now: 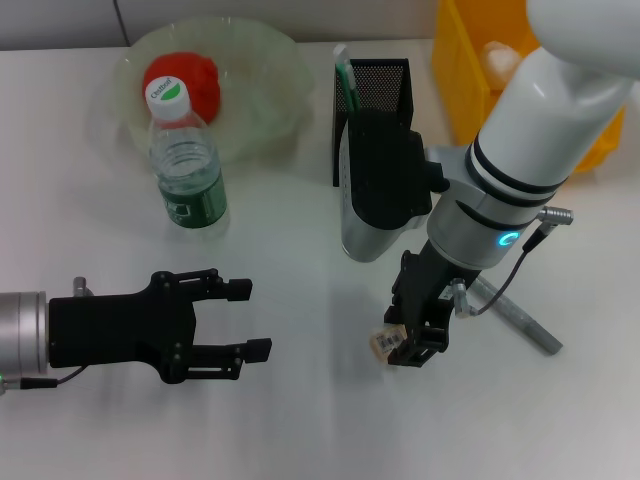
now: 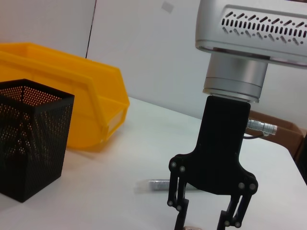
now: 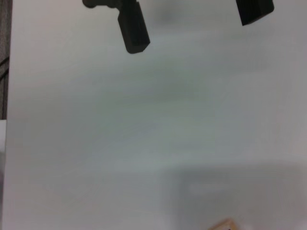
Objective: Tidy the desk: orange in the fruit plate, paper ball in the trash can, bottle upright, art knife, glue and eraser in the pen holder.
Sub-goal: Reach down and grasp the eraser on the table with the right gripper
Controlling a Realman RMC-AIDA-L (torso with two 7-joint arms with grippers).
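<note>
The orange (image 1: 190,82) lies in the pale-green fruit plate (image 1: 270,60) at the back left. The bottle (image 1: 187,170) stands upright in front of it. The black mesh pen holder (image 1: 385,80) stands at the back centre and also shows in the left wrist view (image 2: 29,143). My right gripper (image 1: 412,342) is down at the table with its jaws apart around the tiny beige eraser (image 1: 385,343). A grey art knife (image 1: 522,322) lies just to its right. My left gripper (image 1: 250,320) is open and empty at the front left.
The yellow trash can (image 1: 465,75) stands at the back right with a pale paper ball (image 1: 497,58) in it. A green-tipped stick (image 1: 345,78) stands in the pen holder. The left wrist view shows the right gripper (image 2: 206,218) and the knife (image 2: 158,184) behind it.
</note>
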